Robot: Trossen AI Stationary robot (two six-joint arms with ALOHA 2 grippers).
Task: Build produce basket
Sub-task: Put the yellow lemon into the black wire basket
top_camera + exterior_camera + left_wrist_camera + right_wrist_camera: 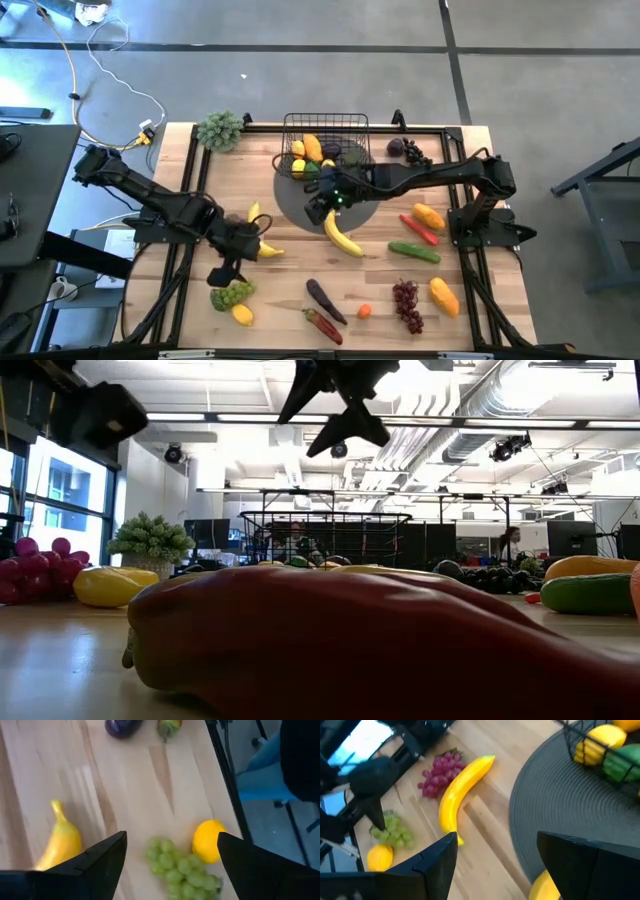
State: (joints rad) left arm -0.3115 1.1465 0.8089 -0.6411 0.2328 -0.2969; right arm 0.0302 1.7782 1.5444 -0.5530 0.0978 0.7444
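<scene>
While the right gripper (322, 208) is hovering open-jawed beside the basket (326, 143), the left gripper (226, 268), jaws open and empty, is lining up over the green grapes (231, 294); descending and closing looks next.

A light wooden slatted table (290, 310) carries a dark grey round woven mat (300, 200), a grey-green leafy bunch (220, 130), scattered toy produce (343, 238).

My high camera looks straight down on the whole worktop (200, 190). The low one sits at worktop height, tight against a red pepper (330, 635). Both wrist cameras share the green grapes (182, 867).
</scene>
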